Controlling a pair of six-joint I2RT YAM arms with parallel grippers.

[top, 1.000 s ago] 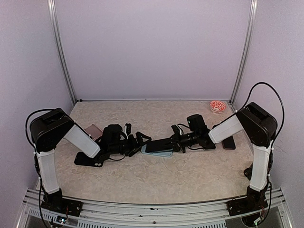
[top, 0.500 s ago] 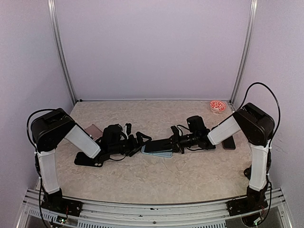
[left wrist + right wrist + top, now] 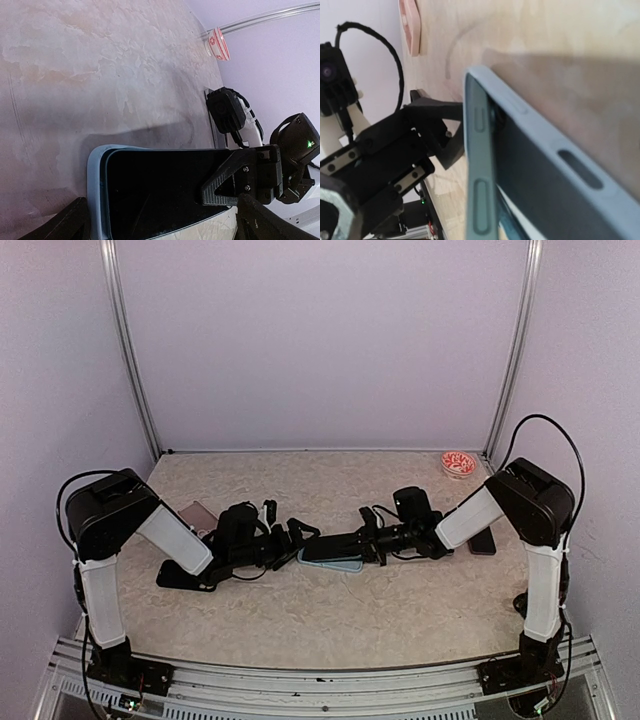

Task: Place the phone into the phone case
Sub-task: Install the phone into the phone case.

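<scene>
Phone [image 3: 150, 190] partly in pale-blue case [image 3: 94, 180] — right fingers [image 3: 235, 175] tight on it — left fingers [image 3: 65, 225] wide apart, empty, astride the case

Soft, even light with a faint violet cast fills the top view, and the marbled table [image 3: 400, 610] carries only weak, diffuse shadows. In the left wrist view a blurred grey shadow lies beyond the phone case [image 3: 95, 170], and the phone [image 3: 160, 185] screen is flat black without glare. The right wrist view is warmer, with a broad shadow band and soft focus up close.
</scene>
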